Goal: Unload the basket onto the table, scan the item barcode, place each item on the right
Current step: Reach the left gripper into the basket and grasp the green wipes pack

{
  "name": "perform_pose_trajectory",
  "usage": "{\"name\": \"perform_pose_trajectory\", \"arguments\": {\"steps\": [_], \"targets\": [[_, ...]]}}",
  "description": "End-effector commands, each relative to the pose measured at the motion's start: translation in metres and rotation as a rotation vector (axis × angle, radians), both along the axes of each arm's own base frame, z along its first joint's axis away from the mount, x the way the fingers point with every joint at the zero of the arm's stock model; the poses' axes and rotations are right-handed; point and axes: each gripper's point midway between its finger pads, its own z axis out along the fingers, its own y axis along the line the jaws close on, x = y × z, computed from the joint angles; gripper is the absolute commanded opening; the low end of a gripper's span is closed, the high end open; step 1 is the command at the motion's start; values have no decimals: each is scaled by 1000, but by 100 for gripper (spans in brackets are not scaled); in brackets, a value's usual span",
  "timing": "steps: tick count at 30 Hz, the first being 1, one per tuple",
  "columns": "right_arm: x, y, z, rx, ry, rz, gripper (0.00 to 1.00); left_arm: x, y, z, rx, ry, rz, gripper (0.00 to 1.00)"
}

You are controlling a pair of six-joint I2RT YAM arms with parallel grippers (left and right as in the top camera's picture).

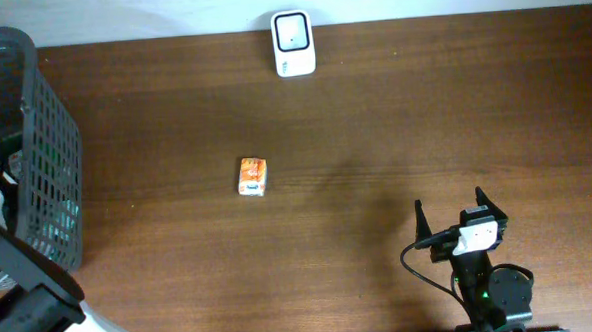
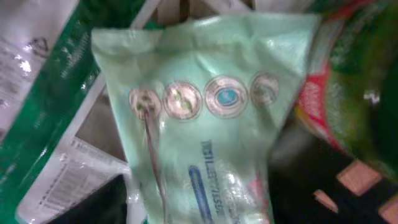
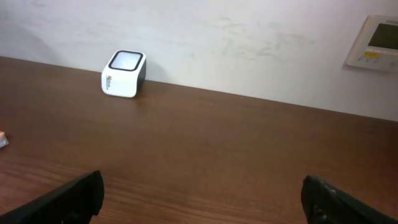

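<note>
- A small orange cardboard box (image 1: 252, 176) is seen lying near the middle of the brown wooden desk (image 1: 424, 110), well apart from the white barcode scanner (image 1: 294, 44) at the far edge.
- A dark grey mesh basket (image 1: 45, 147) is placed at the left end.
- A pale green plastic tissue packet (image 2: 211, 112) is shown close up among other wrapped goods.
- The right gripper (image 1: 449, 201) is held wide open.
- The left gripper is partly open; whether it is moving cannot be told.
</note>
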Motion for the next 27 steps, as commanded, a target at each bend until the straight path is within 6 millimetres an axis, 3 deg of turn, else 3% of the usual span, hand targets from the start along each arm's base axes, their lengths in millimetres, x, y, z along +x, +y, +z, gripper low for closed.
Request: {"name": "perform_pose_trajectory", "arguments": {"steps": [1,3,6,10,13,14,16,18,24,27], "targets": [[0,0,-3,-5,1,3,98,-9,-9,-23,-23,26,-8,58],[0,0,-2,-5,1,3,98,-10,-9,-28,-17,29,-7,52],[0,0,-2,-5,1,3,98,-9,-8,-25,-11,26,-9,29],[0,0,-2,-5,1,3,98,-1,-1,4,24,-16,-10,26],[0,0,-2,-6,1,3,99,6,3,52,83,-98,-11,26],[0,0,-2,-5,1,3,98,7,4,82,123,-146,-11,26],[0,0,-3,-5,1,3,98,8,4,117,175,-210,-12,26],[0,0,-2,-5,1,3,98,4,0,170,258,-314,-14,25],[0,0,-2,-5,1,3,98,-8,-23,246,362,-481,-40,22],[0,0,-2,-5,1,3,98,1,-54,282,402,-565,-123,21]]}}
